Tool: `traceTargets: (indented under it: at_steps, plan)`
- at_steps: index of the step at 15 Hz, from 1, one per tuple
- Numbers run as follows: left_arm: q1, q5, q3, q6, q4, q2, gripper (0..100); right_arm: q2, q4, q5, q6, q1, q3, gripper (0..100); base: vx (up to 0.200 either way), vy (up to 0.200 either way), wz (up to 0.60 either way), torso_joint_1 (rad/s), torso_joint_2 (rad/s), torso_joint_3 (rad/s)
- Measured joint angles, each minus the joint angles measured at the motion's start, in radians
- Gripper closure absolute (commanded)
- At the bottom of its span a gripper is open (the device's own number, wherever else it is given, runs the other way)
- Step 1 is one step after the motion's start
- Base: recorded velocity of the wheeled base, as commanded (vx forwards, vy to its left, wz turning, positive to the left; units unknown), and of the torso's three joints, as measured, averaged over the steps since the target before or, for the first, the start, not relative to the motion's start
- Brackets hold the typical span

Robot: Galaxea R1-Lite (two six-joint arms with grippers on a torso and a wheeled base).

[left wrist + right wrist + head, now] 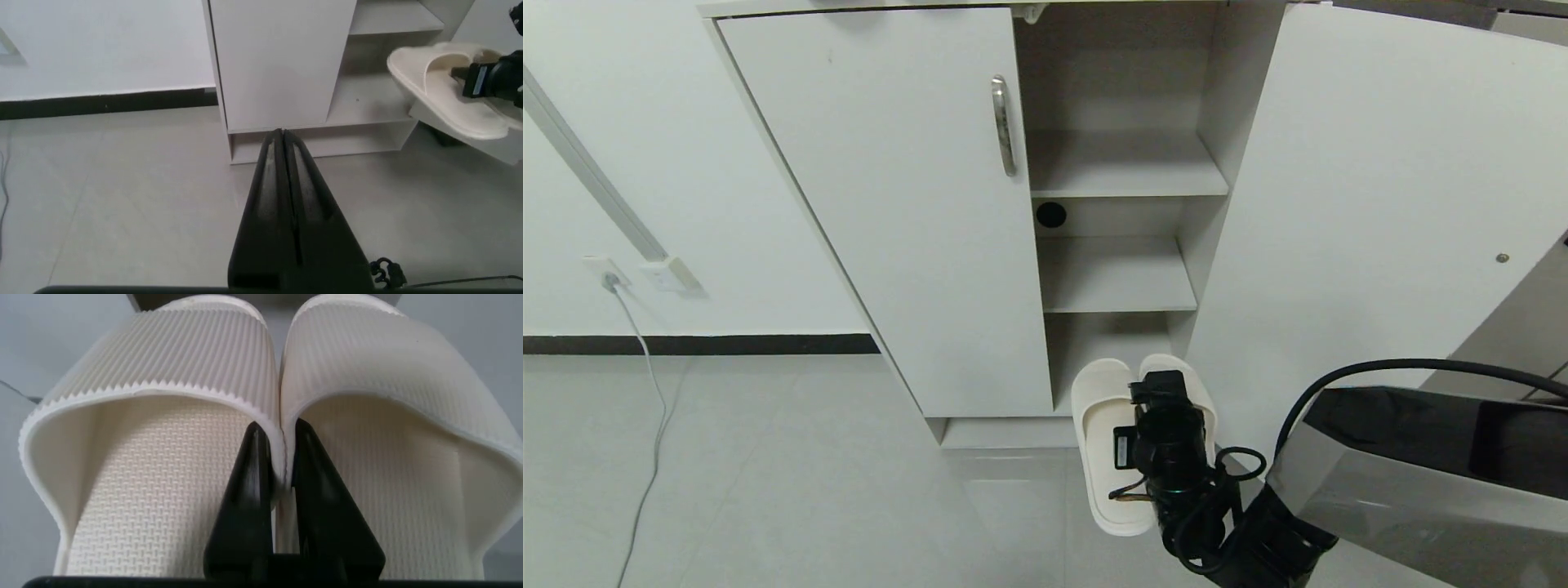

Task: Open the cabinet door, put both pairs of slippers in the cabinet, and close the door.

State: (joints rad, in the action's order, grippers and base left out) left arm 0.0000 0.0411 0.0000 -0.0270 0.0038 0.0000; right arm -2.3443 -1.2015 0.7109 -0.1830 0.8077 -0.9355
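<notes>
The cabinet (1119, 73) stands before me with its right door (1380, 229) swung wide and its left door (890, 212) shut, handle (1005, 125) at the inner edge. Between them lie two shelves (1115, 278) and, below those, the bottom compartment (1107, 343). My right arm is low in front of that opening. Its tool (279, 433) is clamped on one pair of slippers (1103, 441), pinching together the two inner walls where the slippers meet. The pair is held off the floor (768, 490), toes toward the cabinet, just short of the bottom compartment. My left tool (282, 143) hangs farther back on the left, fingers pressed together and holding nothing. I judge the weak point to be the hold itself: I grip only soft adjoining edges, so a jolt could let one slipper slide free and drop outside. The pair is also wide for the opening. If I push in off-centre, the left slipper may catch the edge of the shut door, or the toes may catch the cabinet's base. My right arm also sits close beside the open door, and a sideways drift could knock it.
</notes>
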Motion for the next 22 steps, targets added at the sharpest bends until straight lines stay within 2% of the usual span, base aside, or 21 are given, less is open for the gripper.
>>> traceTargets:
  at_steps: [2,4,7,19,22]
  plan:
    - [0.000,0.000,0.000,0.000,0.000,0.000,100,-0.027,-0.163,0.000,0.090,-0.010,0.013,100,0.000,0.000,0.00,0.000,0.00,0.000]
    - [0.000,0.000,0.000,-0.001,0.000,0.000,100,-0.055,-0.238,-0.001,0.132,-0.017,0.020,100,0.000,0.000,0.00,0.000,0.00,0.000]
    - [0.000,0.000,0.000,0.000,0.000,0.000,100,-0.069,-0.263,-0.002,0.134,-0.019,0.018,100,0.000,0.000,0.00,0.000,0.00,0.000]
    - [0.000,0.000,0.000,0.003,0.000,0.000,100,-0.068,-0.304,-0.002,0.149,-0.018,0.017,100,0.200,0.000,0.00,0.000,0.00,0.000]
    - [0.000,0.000,0.000,0.003,-0.001,0.000,100,-0.069,-0.261,-0.008,0.149,-0.026,-0.010,100,0.000,0.000,0.00,0.000,0.00,0.000]
